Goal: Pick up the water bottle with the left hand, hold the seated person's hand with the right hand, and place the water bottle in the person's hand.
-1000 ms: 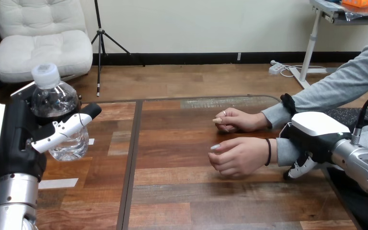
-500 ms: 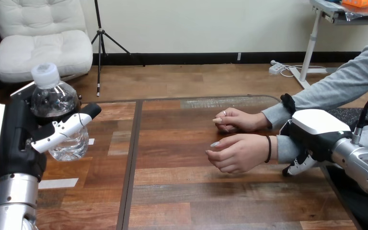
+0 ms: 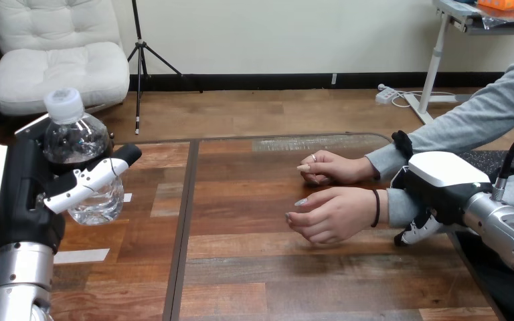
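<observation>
Now, water bottle (image 3: 73,140): upright, white cap on top, held above the left part of the table (image 3: 274,267).
Left hand (image 3: 25,194): fingers and thumb wrapped round the bottle.
Right hand (image 3: 438,184): on the person's nearer forearm (image 3: 398,207), fingers curled under it.
Person's nearer hand (image 3: 331,214): loosely curled, well apart from the bottle.

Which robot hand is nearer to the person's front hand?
Right. The right robot hand is at the sleeve just behind the person's front hand; the left robot hand is far across the table, holding the water bottle.
</observation>
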Controlling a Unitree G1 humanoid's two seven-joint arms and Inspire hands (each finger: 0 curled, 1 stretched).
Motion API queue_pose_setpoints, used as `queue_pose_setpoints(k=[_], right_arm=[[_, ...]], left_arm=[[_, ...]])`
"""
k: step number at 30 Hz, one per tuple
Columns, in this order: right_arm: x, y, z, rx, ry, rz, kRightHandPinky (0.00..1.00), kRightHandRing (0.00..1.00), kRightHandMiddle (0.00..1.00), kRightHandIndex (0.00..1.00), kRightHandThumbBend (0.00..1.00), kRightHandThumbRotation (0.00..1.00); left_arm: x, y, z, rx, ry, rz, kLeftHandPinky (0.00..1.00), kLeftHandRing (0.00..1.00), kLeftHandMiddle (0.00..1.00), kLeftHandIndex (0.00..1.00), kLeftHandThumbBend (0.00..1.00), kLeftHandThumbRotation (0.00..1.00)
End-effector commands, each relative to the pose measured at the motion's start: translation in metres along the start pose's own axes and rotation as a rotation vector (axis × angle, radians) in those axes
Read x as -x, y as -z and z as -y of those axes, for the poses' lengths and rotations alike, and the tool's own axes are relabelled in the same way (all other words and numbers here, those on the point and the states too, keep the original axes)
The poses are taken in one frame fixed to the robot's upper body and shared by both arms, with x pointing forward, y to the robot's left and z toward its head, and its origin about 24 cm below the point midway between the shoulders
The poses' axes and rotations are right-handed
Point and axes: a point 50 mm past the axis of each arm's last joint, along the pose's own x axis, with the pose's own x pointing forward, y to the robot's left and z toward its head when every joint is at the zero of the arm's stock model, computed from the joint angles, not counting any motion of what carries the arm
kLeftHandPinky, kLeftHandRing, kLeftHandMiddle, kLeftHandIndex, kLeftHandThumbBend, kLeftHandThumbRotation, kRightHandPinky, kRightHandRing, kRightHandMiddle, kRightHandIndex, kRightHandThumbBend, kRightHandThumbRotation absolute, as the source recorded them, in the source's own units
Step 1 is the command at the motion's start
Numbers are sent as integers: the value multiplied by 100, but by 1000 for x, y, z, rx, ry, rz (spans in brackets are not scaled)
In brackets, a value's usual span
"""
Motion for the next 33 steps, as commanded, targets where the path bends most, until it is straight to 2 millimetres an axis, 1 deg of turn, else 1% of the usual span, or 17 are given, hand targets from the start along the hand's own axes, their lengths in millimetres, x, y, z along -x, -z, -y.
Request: queue_pose_setpoints(k=[1, 8, 14, 23, 33], right_arm=[[-7, -12, 13, -50, 90, 42, 17, 23, 31, 35, 76, 3], [-6, -13, 12, -62, 104, 50, 14, 20, 28, 33, 78, 0], [-6, -13, 12, -68, 106, 53, 13, 18, 26, 30, 78, 0], [-6, -13, 12, -65, 110, 58, 12, 18, 25, 28, 74, 0], [-6, -12, 11, -63, 102, 55, 14, 20, 27, 30, 69, 0]], left_arm=[[-10, -24, 3, -5, 3, 118, 29, 35, 40, 41, 70, 0], [-10, -24, 3, 3, 3, 116, 30, 36, 40, 41, 69, 0], [-10, -24, 3, 10, 5, 114, 30, 36, 40, 41, 69, 0], [-10, -23, 3, 9, 5, 112, 30, 36, 40, 41, 69, 0], [-9, -23, 3, 9, 7, 112, 30, 36, 40, 41, 69, 0]])
